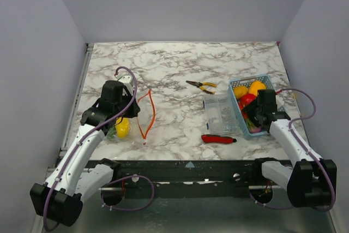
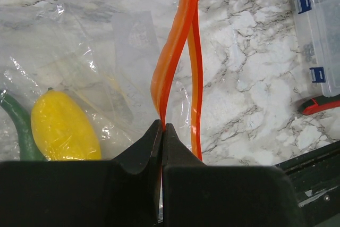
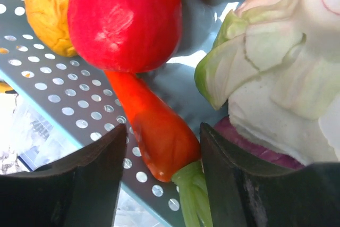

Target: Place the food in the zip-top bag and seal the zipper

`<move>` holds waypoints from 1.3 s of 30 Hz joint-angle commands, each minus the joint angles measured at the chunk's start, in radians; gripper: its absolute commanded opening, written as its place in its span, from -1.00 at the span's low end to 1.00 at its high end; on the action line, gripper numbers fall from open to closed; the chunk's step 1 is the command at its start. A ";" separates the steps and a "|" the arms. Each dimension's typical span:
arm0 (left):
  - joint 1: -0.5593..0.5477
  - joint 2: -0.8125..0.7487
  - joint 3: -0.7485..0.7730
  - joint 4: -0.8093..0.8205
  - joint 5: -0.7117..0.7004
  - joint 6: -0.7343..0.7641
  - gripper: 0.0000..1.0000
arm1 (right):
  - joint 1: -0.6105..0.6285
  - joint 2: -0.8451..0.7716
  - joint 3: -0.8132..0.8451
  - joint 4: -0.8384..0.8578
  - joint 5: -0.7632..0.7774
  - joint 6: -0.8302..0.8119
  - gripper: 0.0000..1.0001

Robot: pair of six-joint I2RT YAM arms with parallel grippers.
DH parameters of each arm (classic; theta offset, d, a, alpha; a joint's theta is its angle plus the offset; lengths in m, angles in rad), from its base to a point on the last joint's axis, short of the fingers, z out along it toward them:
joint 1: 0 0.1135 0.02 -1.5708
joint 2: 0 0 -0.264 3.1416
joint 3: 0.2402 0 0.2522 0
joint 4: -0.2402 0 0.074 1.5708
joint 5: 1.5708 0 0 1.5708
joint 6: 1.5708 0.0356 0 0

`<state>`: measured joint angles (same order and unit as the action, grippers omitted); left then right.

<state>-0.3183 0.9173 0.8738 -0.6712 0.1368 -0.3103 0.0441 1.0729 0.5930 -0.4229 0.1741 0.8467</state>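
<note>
The zip-top bag [image 1: 131, 118] lies at the table's left with a yellow fruit [image 1: 123, 128] and a green piece [image 2: 18, 126] inside. Its orange zipper [image 2: 175, 51] stands open in a loop. My left gripper [image 2: 162, 128] is shut on the middle of one zipper strip. My right gripper [image 3: 163, 136] is open inside the light blue basket [image 1: 270, 83]. Its fingers straddle a red chili pepper [image 3: 159, 131] with a green stem. The right finger touches the stem, and a gap remains at the left finger. A red tomato [image 3: 125, 17], yellow and orange pieces and a white-green and purple bulb [image 3: 276, 67] lie around it.
A clear compartment box [image 1: 221, 114] stands just left of the basket. A red-handled knife [image 1: 218, 139] lies in front of it near the table's edge. Yellow-handled pliers [image 1: 200, 85] lie further back at the middle.
</note>
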 commanded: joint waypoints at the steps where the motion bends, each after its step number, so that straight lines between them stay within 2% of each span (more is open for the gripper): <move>1: -0.001 -0.012 0.009 0.015 0.029 0.005 -1.00 | -0.010 -0.009 -0.015 -0.028 -0.030 0.002 0.04; 3: -0.001 -0.011 0.010 0.015 0.030 0.005 -1.00 | -0.010 -0.017 -0.005 -0.035 -0.038 -0.006 -0.14; 12: -0.001 -0.008 0.012 0.015 0.041 0.005 -1.00 | -0.010 -0.057 0.066 -0.115 -0.050 -0.038 -0.51; 26: -0.002 -0.012 0.010 0.015 0.044 0.005 -1.00 | -0.010 -0.142 0.177 -0.209 0.093 -0.085 -0.82; 30: -0.001 -0.011 0.011 0.017 0.047 0.005 -1.00 | -0.010 -0.151 0.201 -0.222 0.115 -0.105 -0.99; 39: -0.001 -0.010 0.012 0.017 0.050 0.004 -1.00 | -0.010 -0.185 0.192 -0.185 0.147 -0.122 -0.99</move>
<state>-0.3183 0.9173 0.8738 -0.6712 0.1596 -0.3107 0.0376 0.9058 0.7692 -0.6216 0.2798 0.7464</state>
